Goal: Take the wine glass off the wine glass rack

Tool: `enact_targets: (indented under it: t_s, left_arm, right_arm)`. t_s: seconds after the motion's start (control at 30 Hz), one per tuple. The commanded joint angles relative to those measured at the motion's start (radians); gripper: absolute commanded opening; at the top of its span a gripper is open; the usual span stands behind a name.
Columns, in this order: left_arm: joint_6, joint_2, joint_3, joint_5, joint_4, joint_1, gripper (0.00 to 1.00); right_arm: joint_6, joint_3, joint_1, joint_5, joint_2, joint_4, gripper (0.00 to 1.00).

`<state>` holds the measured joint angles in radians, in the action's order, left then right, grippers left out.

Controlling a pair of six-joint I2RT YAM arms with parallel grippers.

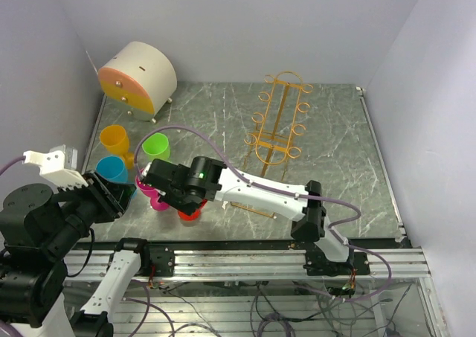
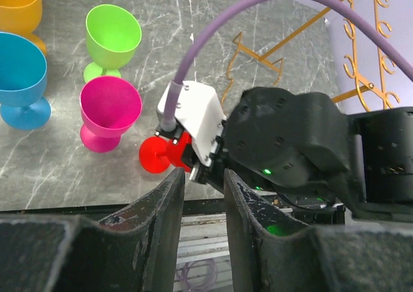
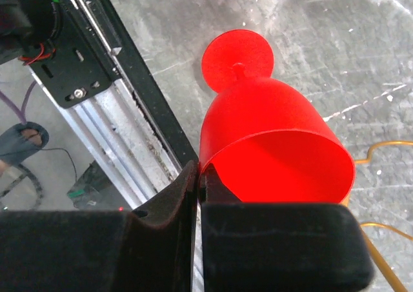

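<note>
The golden-orange wire wine glass rack point(image 1: 277, 121) is at the back middle of the table with its hooks empty; it also shows in the left wrist view point(image 2: 361, 53). My right gripper point(image 1: 187, 203) reaches across to the front left and is shut on the rim of a red wine glass point(image 3: 271, 131), one finger inside the bowl and one outside point(image 3: 201, 173). The glass is tilted, its foot point(image 2: 155, 156) low over the table near the front edge. My left gripper point(image 2: 203, 176) is open and empty well to the left of it and higher up, at the front left in the top view point(image 1: 119, 192).
Pink point(image 1: 154, 196), green point(image 1: 156, 146), blue point(image 1: 111, 169) and orange point(image 1: 114, 139) glasses stand in a cluster at the left. A round cream and orange drawer box point(image 1: 137, 75) sits at the back left. The aluminium rail point(image 1: 245, 261) runs along the front edge.
</note>
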<state>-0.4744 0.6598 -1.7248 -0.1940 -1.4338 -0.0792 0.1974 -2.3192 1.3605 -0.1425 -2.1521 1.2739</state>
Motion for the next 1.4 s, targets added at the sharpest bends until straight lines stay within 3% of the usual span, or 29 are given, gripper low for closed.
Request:
enact_targets:
  t_s: [0.0, 0.33, 0.63, 0.77, 1.13, 1.37]
  left_arm:
    - [0.019, -0.019, 0.021, 0.015, -0.008, 0.012, 0.41]
    - [0.012, -0.051, 0.073, -0.003, 0.002, 0.012, 0.41]
    - [0.014, -0.059, 0.099, -0.002, 0.008, 0.012, 0.41]
    - [0.013, -0.061, 0.105, -0.001, 0.009, 0.012, 0.41]
    - [0.003, -0.078, 0.13, 0.005, 0.016, 0.012, 0.41]
    - [-0.003, -0.115, 0.162, 0.052, 0.076, 0.012, 0.42]
  right_arm:
    - [-0.031, -0.055, -0.023, 0.038, -0.055, -0.034, 0.0]
    - [-0.057, -0.118, -0.056, 0.075, -0.109, -0.058, 0.0]
    - [-0.074, -0.142, -0.058, 0.052, -0.103, -0.073, 0.27]
    - [-0.061, -0.142, -0.058, 0.012, -0.065, -0.086, 0.31]
    - [0.009, -0.039, -0.056, 0.023, 0.219, -0.155, 0.35]
    - [0.054, 0.283, -0.055, -0.092, 0.583, -0.359, 0.38]
